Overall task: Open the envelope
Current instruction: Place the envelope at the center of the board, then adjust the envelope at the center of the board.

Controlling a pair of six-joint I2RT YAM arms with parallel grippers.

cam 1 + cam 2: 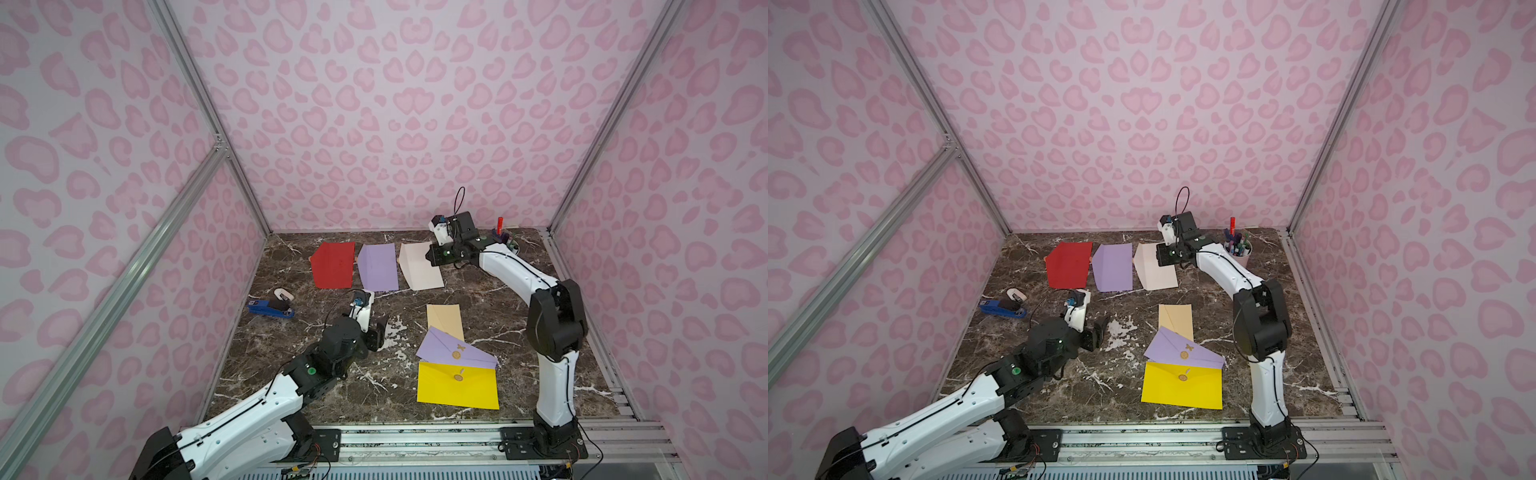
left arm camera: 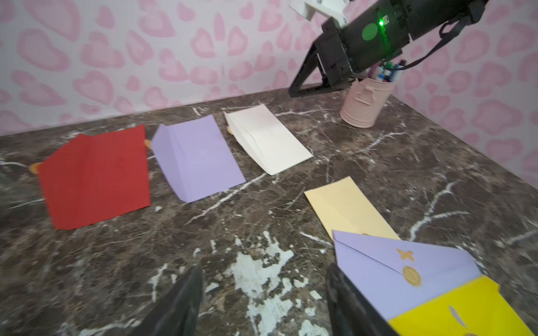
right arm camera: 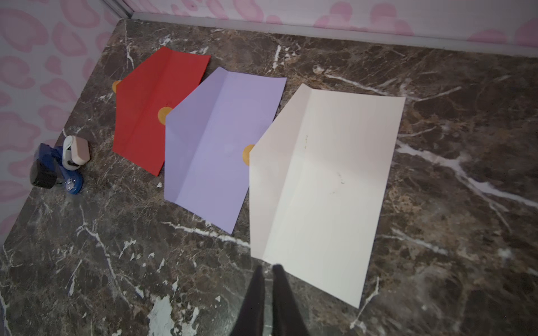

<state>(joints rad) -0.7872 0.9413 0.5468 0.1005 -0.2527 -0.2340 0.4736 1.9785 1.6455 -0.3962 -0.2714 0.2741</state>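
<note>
Three envelopes with flaps shut lie at the front right: a tan one (image 1: 445, 319), a purple one (image 1: 455, 351) with a gold round sticker overlapping it, and a yellow one (image 1: 457, 385) also stickered. At the back lie a red envelope (image 1: 334, 265), a purple envelope (image 1: 377, 267) and a cream envelope (image 1: 419, 266), flaps unfolded. My left gripper (image 1: 380, 332) hovers open over bare marble left of the stickered purple envelope (image 2: 378, 273), nothing between its fingers (image 2: 186, 293). My right gripper (image 3: 268, 267) is shut and empty, above a corner of the cream envelope (image 3: 326, 180).
A pink cup of pens (image 1: 1239, 249) stands at the back right corner behind the right arm. A blue stapler (image 1: 270, 309) and a small white tape dispenser (image 1: 284, 295) lie near the left wall. Pink patterned walls close three sides; a metal rail (image 1: 415, 436) runs along the front.
</note>
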